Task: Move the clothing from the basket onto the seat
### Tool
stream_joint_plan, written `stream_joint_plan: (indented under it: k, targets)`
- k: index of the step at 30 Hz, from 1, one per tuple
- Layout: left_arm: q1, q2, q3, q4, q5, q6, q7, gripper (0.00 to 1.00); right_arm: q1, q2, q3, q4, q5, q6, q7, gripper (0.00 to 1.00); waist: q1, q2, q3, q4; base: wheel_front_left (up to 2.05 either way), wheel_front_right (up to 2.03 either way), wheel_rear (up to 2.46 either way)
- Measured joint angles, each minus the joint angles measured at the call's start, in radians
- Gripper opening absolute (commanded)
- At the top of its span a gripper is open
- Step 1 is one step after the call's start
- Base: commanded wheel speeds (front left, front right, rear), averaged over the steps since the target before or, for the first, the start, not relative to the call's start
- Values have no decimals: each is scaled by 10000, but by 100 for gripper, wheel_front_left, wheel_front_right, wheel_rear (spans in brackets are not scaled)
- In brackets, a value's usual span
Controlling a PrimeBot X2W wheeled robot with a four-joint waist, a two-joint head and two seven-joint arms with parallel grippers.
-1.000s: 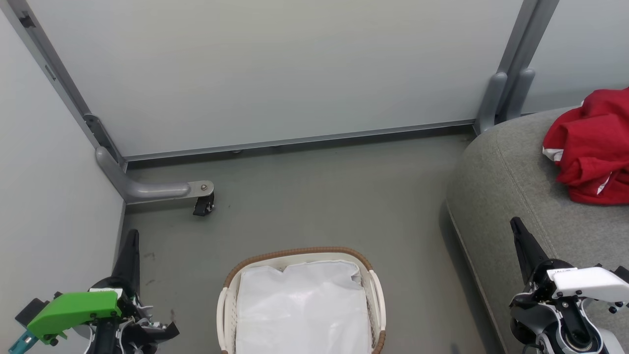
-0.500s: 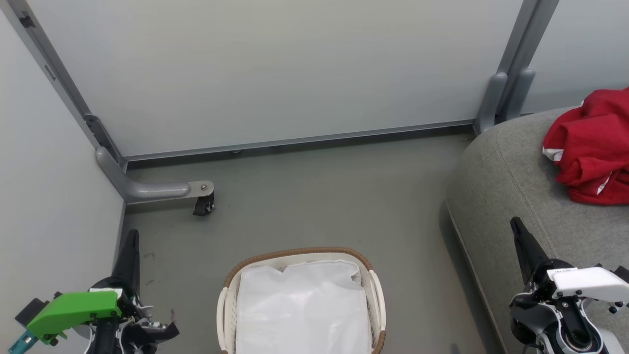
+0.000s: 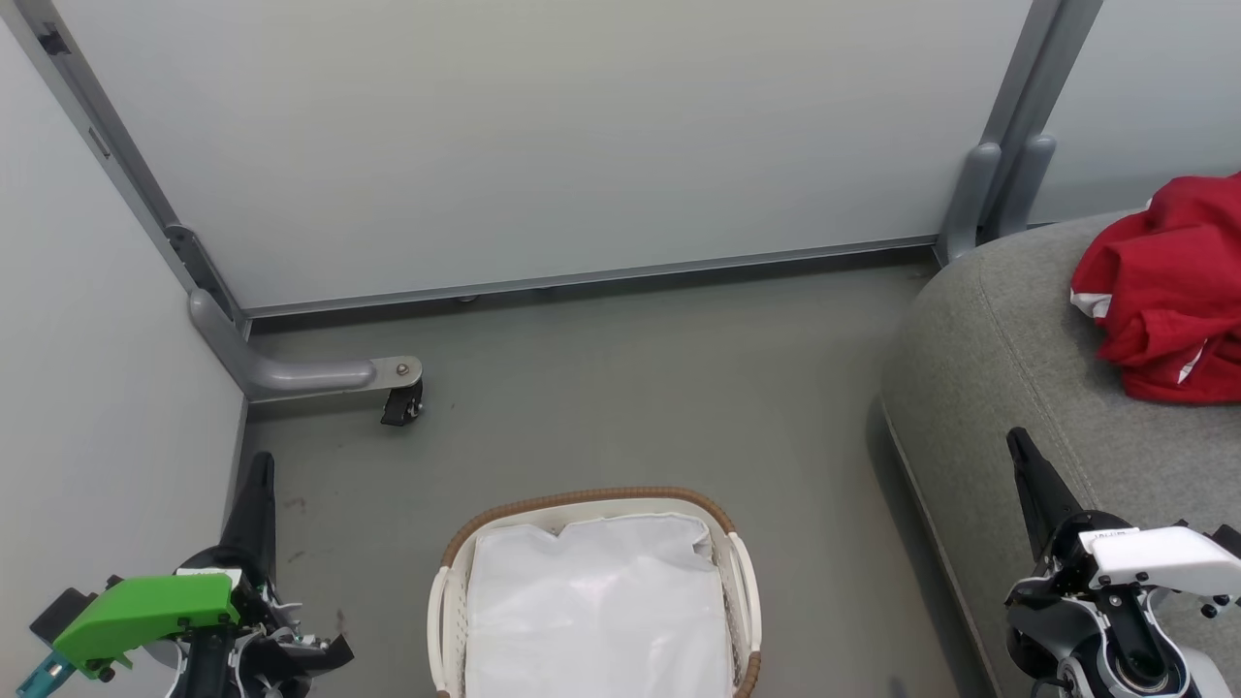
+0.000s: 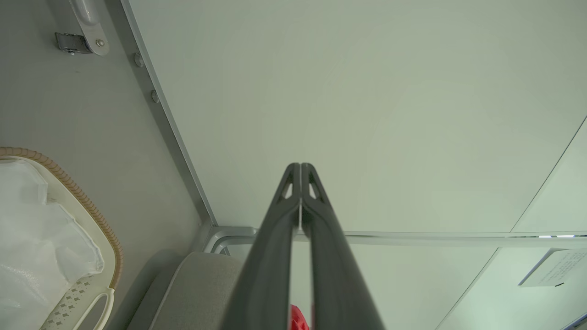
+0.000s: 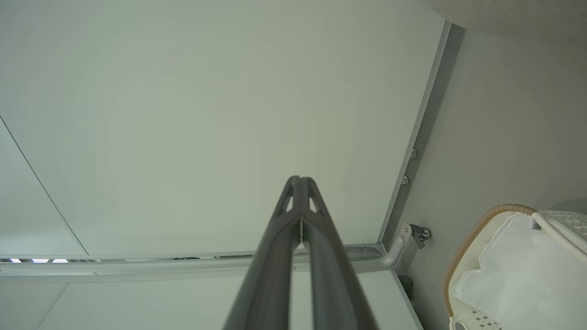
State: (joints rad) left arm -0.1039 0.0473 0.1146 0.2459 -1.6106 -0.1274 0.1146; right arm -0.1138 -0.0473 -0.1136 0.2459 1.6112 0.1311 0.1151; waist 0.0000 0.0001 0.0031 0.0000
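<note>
The red clothing (image 3: 1159, 291) lies in a crumpled heap on the grey seat (image 3: 999, 349), at the right edge of the head view. It is up and to the right of the right gripper (image 3: 1015, 441) and apart from it. It is well apart from the left gripper (image 3: 262, 463), which is on the other side of the basket (image 3: 582, 498). The basket stands on the floor (image 3: 630, 388) between the two grippers, at the bottom middle, and its inside shows the white cloth liner (image 3: 596, 611). Both grippers have their two dark fingers pressed together, tip against tip, with nothing between them; the wrist views show this clearly. Both point up the head view toward the wall. The left gripper is almost straight, close beside the left panel, and carries a green cover (image 3: 145, 611) at the wrist. The right gripper leans a little to the left, is in front of the edge of the seat, and carries a white cover (image 3: 1159, 557). The floor is dull grey-green. Pale partition panels (image 3: 543, 136) in grey metal frames close the space at the back and at the left. In the left corner a curved metal foot (image 3: 291, 373) with a small black caster (image 3: 400, 405) rests on the floor.
</note>
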Motion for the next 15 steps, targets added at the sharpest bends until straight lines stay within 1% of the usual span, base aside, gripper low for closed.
stream_joint_plan:
  k: [15]
  targets:
    - [0, 0, 0, 0, 0, 0, 0, 0, 0, 0, 0, 0, 0, 0, 0, 0, 0, 0, 0, 0, 0, 0, 0]
